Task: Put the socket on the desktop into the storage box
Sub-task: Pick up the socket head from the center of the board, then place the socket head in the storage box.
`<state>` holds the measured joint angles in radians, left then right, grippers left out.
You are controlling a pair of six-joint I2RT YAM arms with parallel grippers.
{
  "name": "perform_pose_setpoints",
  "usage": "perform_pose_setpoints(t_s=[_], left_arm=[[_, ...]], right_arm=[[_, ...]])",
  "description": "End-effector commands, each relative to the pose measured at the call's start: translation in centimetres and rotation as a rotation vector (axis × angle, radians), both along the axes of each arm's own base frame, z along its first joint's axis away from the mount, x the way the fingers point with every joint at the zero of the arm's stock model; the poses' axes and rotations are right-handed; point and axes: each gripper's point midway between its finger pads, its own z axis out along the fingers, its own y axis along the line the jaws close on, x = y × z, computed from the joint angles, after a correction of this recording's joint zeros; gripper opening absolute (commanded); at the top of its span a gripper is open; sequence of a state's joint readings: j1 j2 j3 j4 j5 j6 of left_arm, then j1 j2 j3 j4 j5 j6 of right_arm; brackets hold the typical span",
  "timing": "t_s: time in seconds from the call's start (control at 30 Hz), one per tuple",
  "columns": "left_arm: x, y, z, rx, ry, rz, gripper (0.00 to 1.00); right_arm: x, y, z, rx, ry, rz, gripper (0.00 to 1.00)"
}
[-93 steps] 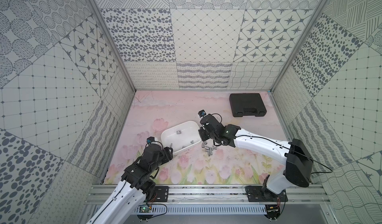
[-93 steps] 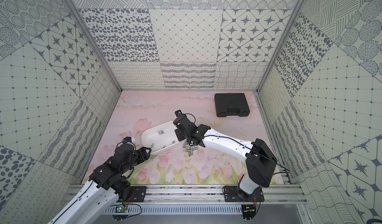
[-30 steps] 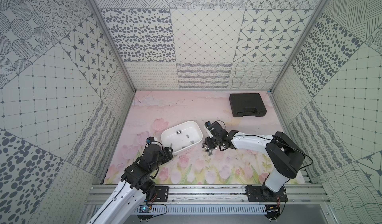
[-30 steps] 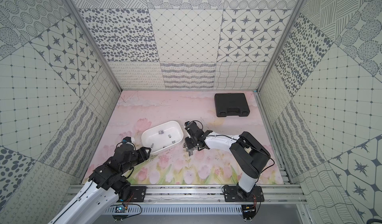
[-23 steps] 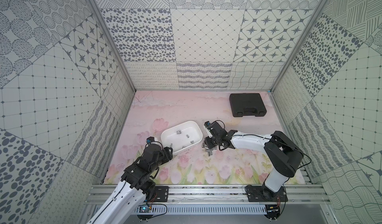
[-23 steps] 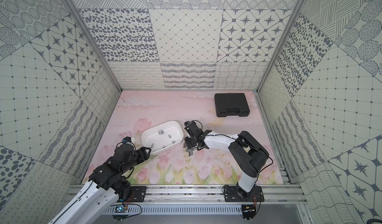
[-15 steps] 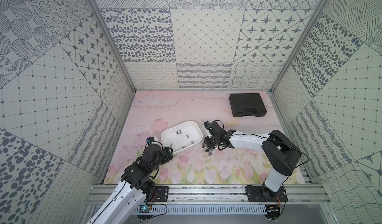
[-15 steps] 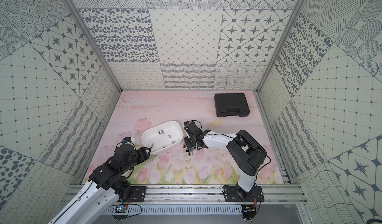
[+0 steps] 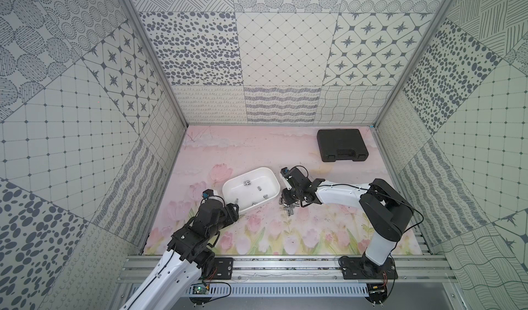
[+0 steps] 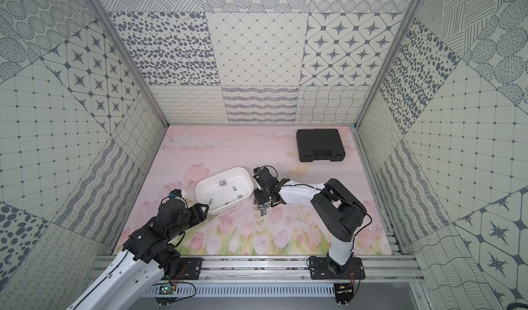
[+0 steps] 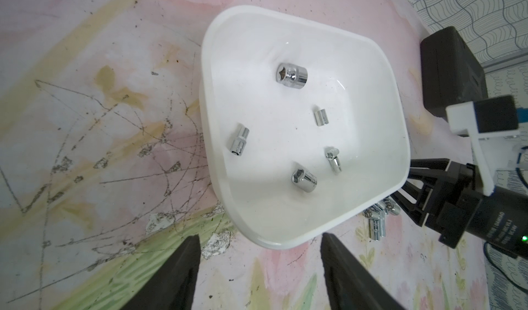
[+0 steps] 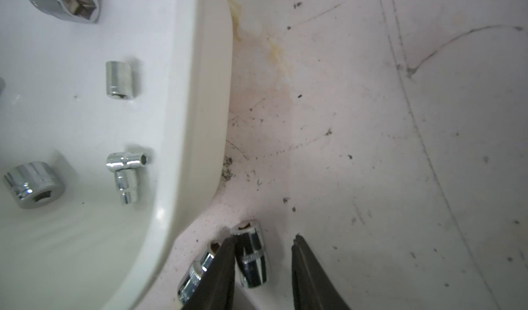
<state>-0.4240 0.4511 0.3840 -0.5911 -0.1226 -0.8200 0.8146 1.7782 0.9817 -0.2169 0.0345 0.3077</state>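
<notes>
Right hand (image 12: 263, 238): low over the surface (image 12: 371, 122), fingers partly apart, straddling one chrome socket (image 12: 251, 257).
- The socket lies on its side between the fingertips. The box-side finger (image 12: 220, 268) is against its flank, and a clear gap remains to the other finger (image 12: 311, 274). Not clamped, nothing lifted.
- A second socket (image 12: 197, 268) lies just outside the box-side finger and is partly hidden by it.
- The storage box (image 12: 183, 122) sits right beside the hand on that same side, its curved corner close to both sockets.

Left hand (image 11: 260, 237): fingers wide apart and holding nothing. The near rim of the storage box (image 11: 205, 94) lies just ahead of the fingertips, apparently not touching them.

Box contents: six loose sockets on the floor of the box. The largest socket (image 11: 292, 76) is the one farthest from the left hand.

In a top view the black case (image 9: 343, 145) lies well beyond the right hand (image 9: 288, 201), near the back wall.
</notes>
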Motion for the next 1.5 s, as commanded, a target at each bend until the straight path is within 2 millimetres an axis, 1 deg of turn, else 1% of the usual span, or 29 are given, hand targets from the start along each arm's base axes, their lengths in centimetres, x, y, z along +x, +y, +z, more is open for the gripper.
perform_pose_setpoints(t_s=[0.0,0.43,0.73,0.9,1.0,1.1,1.2,1.27,1.33,1.37,1.4,1.47], left_arm=[[0.4,-0.3,0.3,-0.012,-0.019,-0.003,0.72],[0.4,-0.3,0.0,-0.009,-0.014,-0.003,0.72],[0.5,-0.4,0.2,-0.012,-0.019,-0.006,0.72],[0.4,-0.4,0.1,-0.011,-0.017,-0.007,0.72],[0.5,-0.3,0.1,-0.011,-0.015,-0.005,0.72],[0.4,-0.3,0.2,-0.009,-0.016,-0.006,0.72],[0.4,-0.3,0.2,-0.009,-0.016,-0.006,0.72],[0.4,-0.4,0.2,-0.011,-0.015,-0.008,0.72],[0.4,-0.4,0.2,-0.014,-0.016,-0.006,0.72],[0.4,-0.4,0.2,-0.016,-0.016,-0.007,0.72],[0.4,-0.4,0.2,-0.017,-0.017,-0.010,0.72],[0.3,-0.4,0.2,-0.018,-0.017,-0.010,0.72]], right_arm=[[0.6,0.6,0.2,0.009,-0.012,-0.011,0.35],[0.9,0.2,0.0,-0.013,-0.022,-0.023,0.26],[1.0,0.1,-0.8,-0.044,-0.009,-0.027,0.25],[1.0,-0.1,-0.2,-0.038,-0.020,-0.031,0.20],[1.1,-0.4,0.9,-0.031,-0.046,-0.042,0.18],[1.1,-1.2,2.6,-0.026,-0.088,-0.060,0.17],[1.1,-1.9,5.5,0.001,-0.141,-0.082,0.17],[1.0,-2.1,7.7,0.031,-0.169,-0.099,0.17],[0.7,-1.6,10.1,0.071,-0.195,-0.098,0.17],[0.6,-1.0,10.8,0.089,-0.203,-0.090,0.17],[0.5,-0.2,11.7,0.110,-0.211,-0.082,0.17],[0.2,1.9,12.5,0.135,-0.204,-0.055,0.17]])
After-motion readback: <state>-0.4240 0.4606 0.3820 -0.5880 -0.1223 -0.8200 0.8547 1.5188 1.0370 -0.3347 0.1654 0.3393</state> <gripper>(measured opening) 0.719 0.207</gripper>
